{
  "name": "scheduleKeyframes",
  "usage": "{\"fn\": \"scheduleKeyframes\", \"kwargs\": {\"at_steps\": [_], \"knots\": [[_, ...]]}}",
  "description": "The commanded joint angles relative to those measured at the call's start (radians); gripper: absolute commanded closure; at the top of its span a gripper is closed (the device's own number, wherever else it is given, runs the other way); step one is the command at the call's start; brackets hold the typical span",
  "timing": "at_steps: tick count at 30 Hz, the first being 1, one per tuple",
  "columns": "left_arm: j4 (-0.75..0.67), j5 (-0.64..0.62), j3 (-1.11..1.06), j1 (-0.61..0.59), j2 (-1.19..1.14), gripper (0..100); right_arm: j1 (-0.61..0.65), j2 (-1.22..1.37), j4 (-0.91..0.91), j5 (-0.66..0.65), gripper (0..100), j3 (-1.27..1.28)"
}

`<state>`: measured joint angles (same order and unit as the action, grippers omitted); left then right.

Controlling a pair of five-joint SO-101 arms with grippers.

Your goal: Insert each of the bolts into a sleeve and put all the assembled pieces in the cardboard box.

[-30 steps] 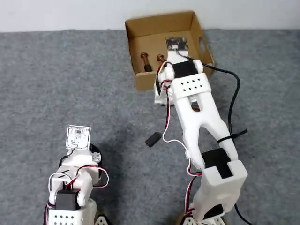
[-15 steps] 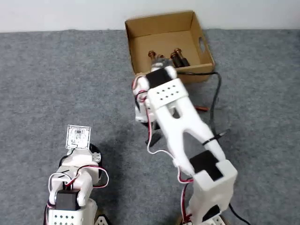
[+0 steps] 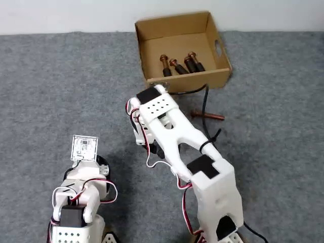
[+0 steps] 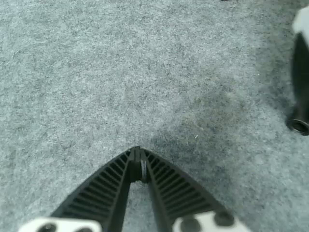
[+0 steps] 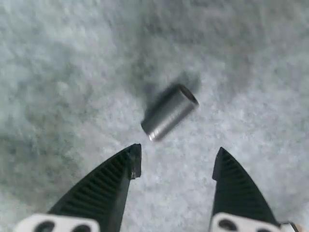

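A dark metal sleeve (image 5: pixel 170 112) lies on the grey carpet just past the fingertips of my right gripper (image 5: pixel 177 153), which is open and holds nothing. The sleeve is in line with the gap between the fingers. In the high view the right arm (image 3: pixel 167 126) leans over the middle of the carpet and covers that spot. A loose copper bolt (image 3: pixel 207 115) lies to the arm's right, in front of the cardboard box (image 3: pixel 152 38). Four assembled pieces (image 3: pixel 178 65) lie inside the box. My left gripper (image 4: pixel 140 166) is shut and empty above bare carpet, at the near left.
The left arm (image 3: pixel 83 192) sits folded at the front left. A black cable (image 3: pixel 205 104) runs from the right arm across the carpet in front of the box. A dark part (image 4: pixel 300 96) shows at the edge of the left wrist view.
The right arm swung from over the box back toward the front left, ending above the sleeve. A fourth assembled piece now lies in the box. The left arm stayed still.
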<state>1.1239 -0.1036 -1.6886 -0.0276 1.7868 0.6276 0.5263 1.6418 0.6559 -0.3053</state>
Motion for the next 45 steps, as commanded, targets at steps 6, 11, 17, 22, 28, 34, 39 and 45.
{"fn": "scheduleKeyframes", "kwargs": {"at_steps": [6, 11, 17, 22, 28, 34, 39, 45], "knots": [[-0.021, 0.0, 0.004, -0.006, 0.006, 100, -0.001, 0.081, -0.119, 0.008, 76.4, -0.034], [-0.021, 0.0, 0.004, -0.006, 0.006, 100, -0.021, 0.166, -0.12, 0.008, 83.4, -0.034], [-0.021, 0.0, 0.004, -0.006, 0.006, 100, -0.117, 0.188, -0.12, 0.009, 96.9, -0.035], [-0.021, 0.0, 0.004, -0.006, 0.006, 100, -0.166, 0.162, -0.073, 0.006, 98.7, -0.035], [-0.021, 0.0, 0.004, -0.006, 0.006, 100, -0.168, 0.03, -0.002, 0.002, 99.0, -0.031], [-0.021, 0.0, 0.004, -0.005, 0.006, 100, -0.17, 0.048, -0.077, -0.087, 98.8, -0.031], [-0.021, 0.0, 0.004, -0.005, 0.006, 100, -0.179, 0.088, -0.136, -0.091, 80.3, -0.031], [-0.023, 0.0, 0.004, -0.005, 0.006, 100, -0.179, 0.096, -0.188, -0.115, 70.7, -0.034]]}}
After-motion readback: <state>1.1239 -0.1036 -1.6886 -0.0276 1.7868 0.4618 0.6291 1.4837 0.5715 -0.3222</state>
